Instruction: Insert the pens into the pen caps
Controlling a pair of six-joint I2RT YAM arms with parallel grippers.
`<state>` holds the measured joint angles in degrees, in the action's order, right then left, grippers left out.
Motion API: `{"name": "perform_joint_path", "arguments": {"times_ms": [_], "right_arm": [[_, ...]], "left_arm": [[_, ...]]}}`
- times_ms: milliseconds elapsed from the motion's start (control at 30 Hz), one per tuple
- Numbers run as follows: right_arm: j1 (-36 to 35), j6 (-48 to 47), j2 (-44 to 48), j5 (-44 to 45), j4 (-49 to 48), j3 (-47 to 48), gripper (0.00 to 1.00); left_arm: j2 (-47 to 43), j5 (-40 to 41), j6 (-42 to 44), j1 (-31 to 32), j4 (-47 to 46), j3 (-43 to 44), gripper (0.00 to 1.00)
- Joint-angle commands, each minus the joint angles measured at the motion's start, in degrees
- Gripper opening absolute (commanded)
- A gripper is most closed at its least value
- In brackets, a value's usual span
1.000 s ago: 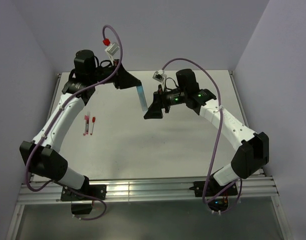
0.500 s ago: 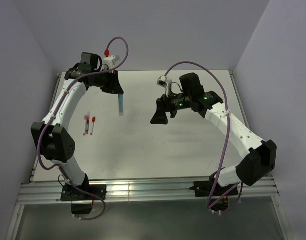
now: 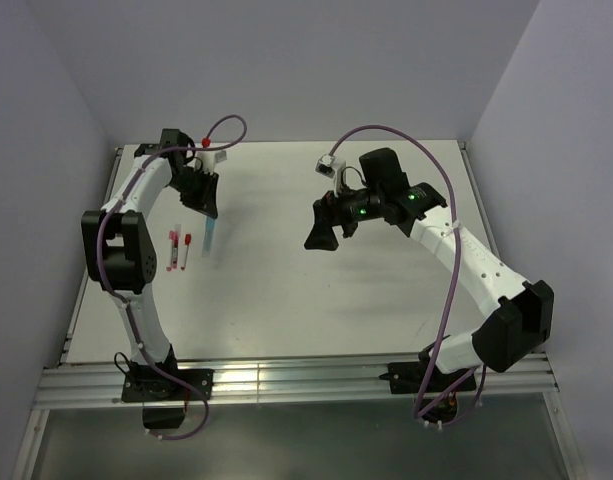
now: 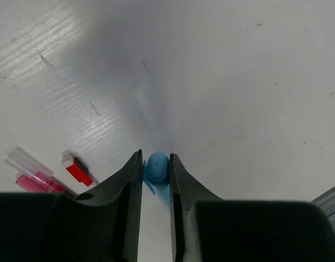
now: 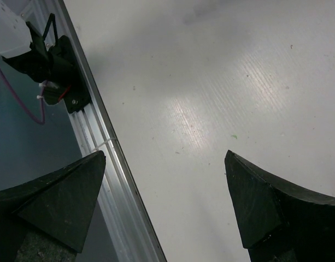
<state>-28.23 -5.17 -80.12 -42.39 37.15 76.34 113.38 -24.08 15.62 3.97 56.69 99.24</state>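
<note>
At the left of the table (image 3: pixel 286 310), three pens lie side by side: two pink-ended pens close together and, just to their right, a white pen (image 3: pixel 185 252) with a red end. From above you cannot tell how firmly any cap sits on them. Just beside them hangs the light blue pen (image 4: pixel 157 167), pinched by your left gripper (image 4: pixel 155 155). The jaws are drawn in close on the barrel near its upper end, and the rest of the pen points down toward the tabletop. Expect these pens to be very light, stiff and smooth. They will likely roll if nudged and may swivel in a grip this near one end, so hold nearer mid-barrel, across the round section, and leave the end that must enter a cap free. Squeeze modestly, since thin plastic can probably slip sideways or shoot out of hard pads. Further right, over bare table and well apart from the pens, your right gripper (image 5: pixel 164 157) has its jaws spread wide and holds nothing, so it is free to steady a cap.
</note>
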Motion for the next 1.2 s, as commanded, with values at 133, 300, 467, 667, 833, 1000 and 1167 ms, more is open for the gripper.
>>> {"name": "perform_joint_path", "arguments": {"times_ms": [133,300,467,667,833,1000,1167], "right_arm": [[0.5,-0.9,0.8,0.5,0.1,0.0,0.98],[0.4,-0.9,-0.3,-0.4,0.1,0.0,0.98],[0.4,-0.5,-1.1,-0.7,0.1,0.9,0.98],[0.4,-0.7,-0.4,-0.5,0.2,-0.1,0.98],[0.4,-0.7,0.0,-0.5,0.2,-0.5,0.98],[0.4,-0.5,-0.6,-1.2,0.2,-0.4,0.98],[0.4,-0.6,-0.8,-1.2,0.2,-0.3,0.98]], "left_arm": [[3.2,4.7,1.1,-1.9,-1.1,-1.5,0.00],[2.9,8.8,-1.7,-1.9,-3.5,-4.1,0.00],[4.6,9.3,-0.7,-1.9,-2.9,-3.7,0.00],[7.1,5.3,1.7,-2.5,-2.6,-2.0,0.01],[8.8,3.0,3.8,-3.9,-2.5,-0.8,0.00],[9.7,-1.4,5.2,-6.6,-2.2,0.2,0.01],[10.8,-5.0,5.9,-8.4,-2.0,0.4,0.02]]}}
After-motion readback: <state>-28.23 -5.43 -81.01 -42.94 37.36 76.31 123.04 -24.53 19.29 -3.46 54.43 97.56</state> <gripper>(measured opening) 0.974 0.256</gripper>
